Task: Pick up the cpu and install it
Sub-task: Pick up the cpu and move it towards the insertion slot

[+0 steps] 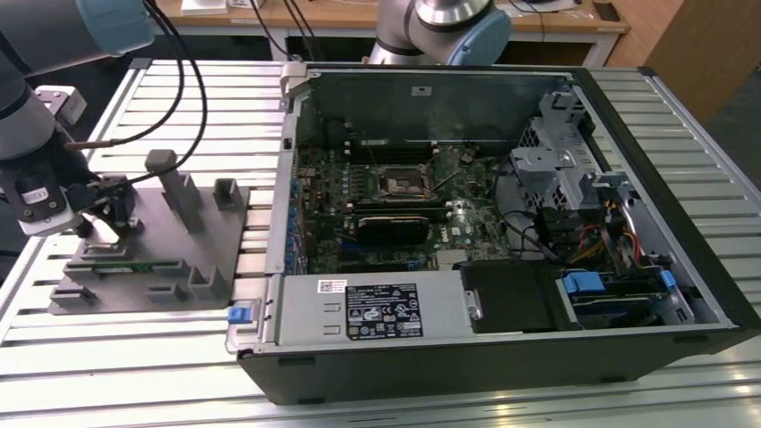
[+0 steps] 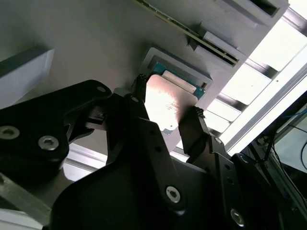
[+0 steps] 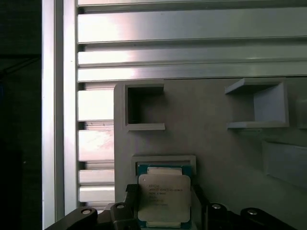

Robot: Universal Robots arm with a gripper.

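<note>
Second wrist view: the gripper [image 2: 166,104] has its jaws drawn in against two opposite edges of the cpu [image 2: 169,93], gripping it. The chip lies at a shallow framed pocket in the grey fixture [image 2: 86,43], near the fixture's edge.

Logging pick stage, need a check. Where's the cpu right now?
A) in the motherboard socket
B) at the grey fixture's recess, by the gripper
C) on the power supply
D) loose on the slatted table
B: in both wrist views the cpu shows at the framed recess of the grey fixture, with the gripper right at it.
</note>
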